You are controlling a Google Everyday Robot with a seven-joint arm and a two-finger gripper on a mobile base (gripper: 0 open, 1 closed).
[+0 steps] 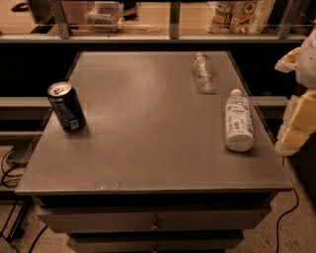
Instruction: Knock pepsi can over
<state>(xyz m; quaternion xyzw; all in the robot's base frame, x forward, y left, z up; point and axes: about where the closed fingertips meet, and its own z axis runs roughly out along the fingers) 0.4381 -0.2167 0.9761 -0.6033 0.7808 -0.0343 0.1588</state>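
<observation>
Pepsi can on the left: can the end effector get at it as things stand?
Probably yes. The end effector sits past the right edge of the table; the pepsi can stands upright at the far left. Only the labelled bottle lies near its path, and passing above it looks free.

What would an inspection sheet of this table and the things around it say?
Surface: grey table, flat, with a dull sheen.
Job's things: can upright near the left edge, not yet knocked over.
Clutter: labelled bottle lying near the right edge; clear bottle lying further back, apart from it.
Grippers: gripper off the table's right side, far from the can.
Cables: left cables and right cable on the floor.
Surroundings: shelf behind with snack bags and a bin; drawers below.
</observation>
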